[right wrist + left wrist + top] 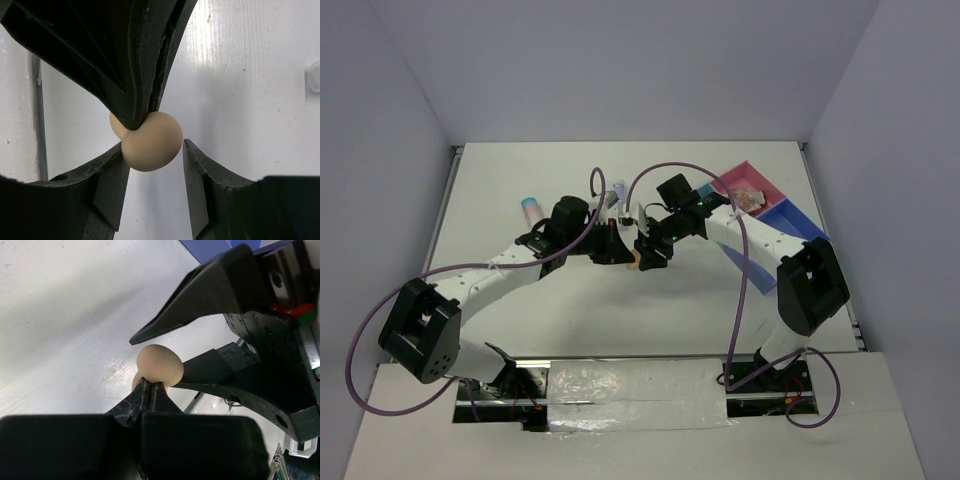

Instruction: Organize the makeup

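Crowding sponge [160, 365]: left hand [150, 386], right hand [153, 145]

White-shelled left arm [485, 278] and right arm [752, 236], black joint housings. Thin purple cables [744, 300] loop off both. Matte black scuffed left tool [618, 252], right tool [648, 258]; red-green patch [295, 310] on right tool.

I can read no text, label, brand or number in any of my three views; the print on the white tube [620, 187] is too small.
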{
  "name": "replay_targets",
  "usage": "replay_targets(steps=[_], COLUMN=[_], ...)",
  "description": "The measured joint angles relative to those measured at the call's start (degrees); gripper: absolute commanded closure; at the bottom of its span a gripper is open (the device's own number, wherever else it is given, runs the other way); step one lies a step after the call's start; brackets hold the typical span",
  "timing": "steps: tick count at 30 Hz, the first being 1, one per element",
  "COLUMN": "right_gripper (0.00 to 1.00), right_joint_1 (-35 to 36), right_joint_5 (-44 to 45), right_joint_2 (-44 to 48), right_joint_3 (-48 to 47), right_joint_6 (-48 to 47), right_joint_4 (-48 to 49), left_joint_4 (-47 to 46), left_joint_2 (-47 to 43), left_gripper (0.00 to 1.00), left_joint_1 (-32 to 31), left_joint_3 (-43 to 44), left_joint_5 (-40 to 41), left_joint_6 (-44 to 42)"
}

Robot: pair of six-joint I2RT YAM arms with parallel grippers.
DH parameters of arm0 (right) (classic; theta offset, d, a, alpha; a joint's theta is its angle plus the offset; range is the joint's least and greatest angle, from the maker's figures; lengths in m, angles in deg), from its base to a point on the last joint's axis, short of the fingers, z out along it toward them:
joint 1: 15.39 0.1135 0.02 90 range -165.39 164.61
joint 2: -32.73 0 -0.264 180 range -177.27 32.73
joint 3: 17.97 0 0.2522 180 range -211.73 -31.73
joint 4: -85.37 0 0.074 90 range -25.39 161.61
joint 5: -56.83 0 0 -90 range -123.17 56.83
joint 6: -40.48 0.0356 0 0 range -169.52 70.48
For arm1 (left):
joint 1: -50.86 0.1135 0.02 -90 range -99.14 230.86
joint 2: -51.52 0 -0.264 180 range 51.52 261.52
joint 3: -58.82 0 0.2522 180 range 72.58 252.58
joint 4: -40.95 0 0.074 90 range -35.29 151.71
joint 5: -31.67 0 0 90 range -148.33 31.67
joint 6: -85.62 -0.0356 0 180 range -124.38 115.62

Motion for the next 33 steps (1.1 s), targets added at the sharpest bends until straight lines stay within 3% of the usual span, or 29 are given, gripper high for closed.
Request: replay_targets(steps=[7, 10, 11, 13, 16, 19, 27, 33], right_gripper=[0.73, 0.80, 0.82, 0.83, 0.84, 0.84, 0.84, 0.83], right_joint_1=[0.00, 0.00, 0.00, 0.00, 0.00, 0.00, -0.48, -4.31], right_joint_5=[-0.92, -1.14, -1.11, -1.11, -1.09, -1.09, 0.26, 5.16], right_joint_2=[0.00, -0.02, -0.02, -0.02, -0.02, -0.02, 0.63, 3.08], right_joint_3=[-0.07, -0.31, -0.44, -0.50, -0.50, -0.50, 0.35, 1.95], right_joint_6=[1.75, 2.91, 3.26, 4.02, 5.05, 5.84, 6.99, 8.13], right_joint_4=[-0.37, -0.72, -0.81, -0.90, -0.92, -0.87, 0.02, 0.39], left_joint_4=[-0.09, 0.04, 0.04, 0.15, 1.27, 2.67, 5.68, 8.70], left_joint_2=[-0.07, -0.22, -0.26, -0.35, -0.66, -1.20, -3.34, -6.86], left_gripper=[0.97, 0.85, 0.74, 0.65, 0.43, 0.33, 0.27, 0.33], left_joint_1=[0.15, 0.15, 0.15, 0.15, 0.20, 0.26, 0.61, 3.32], left_joint_3=[-0.42, -0.42, -0.42, -0.42, -0.42, -0.42, -0.42, -0.42], left_joint_5=[0.81, 1.05, 1.20, 1.64, 2.95, 4.81, 8.50, 13.20], left_joint_6=[0.02, 0.00, 0.09, -0.07, -0.07, 0.13, 0.11, 0.07])
